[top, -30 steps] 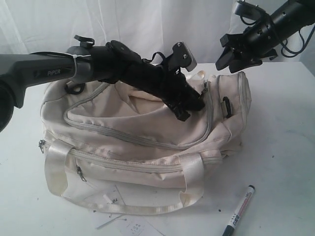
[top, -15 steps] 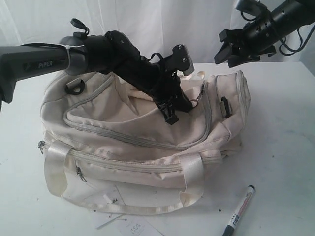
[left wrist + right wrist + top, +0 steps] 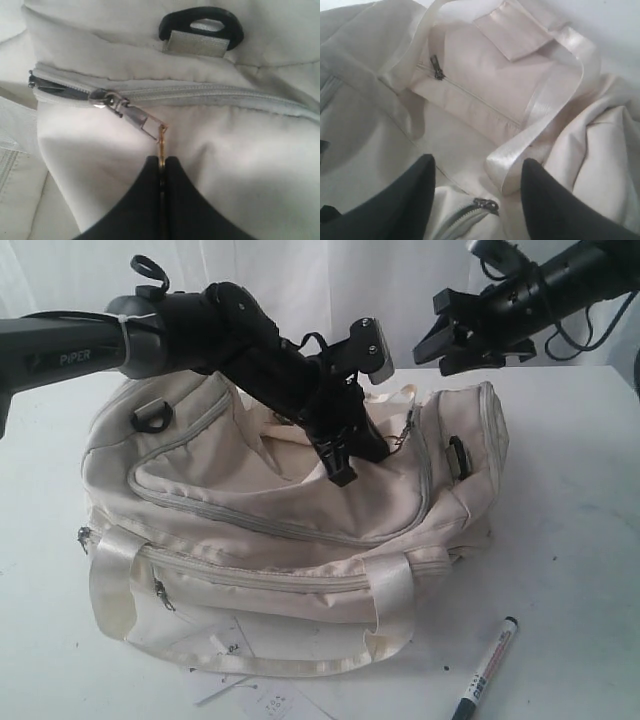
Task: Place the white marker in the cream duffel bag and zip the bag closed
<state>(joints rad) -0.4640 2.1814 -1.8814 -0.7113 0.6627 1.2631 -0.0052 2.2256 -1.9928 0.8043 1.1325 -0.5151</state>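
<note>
White marker (image 3: 489, 663) lies diagonally, capped end seemingly nearest camera.

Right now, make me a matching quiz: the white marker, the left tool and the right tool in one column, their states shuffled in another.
1. white marker
2. left tool
3. right tool

A. open, above the cream duffel bag
B. lying on the table, outside the bag
C. shut on the zipper pull

Pairs: 1-B, 2-C, 3-A

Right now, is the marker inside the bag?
No, the white marker lies on the table beside the cream duffel bag.
</note>
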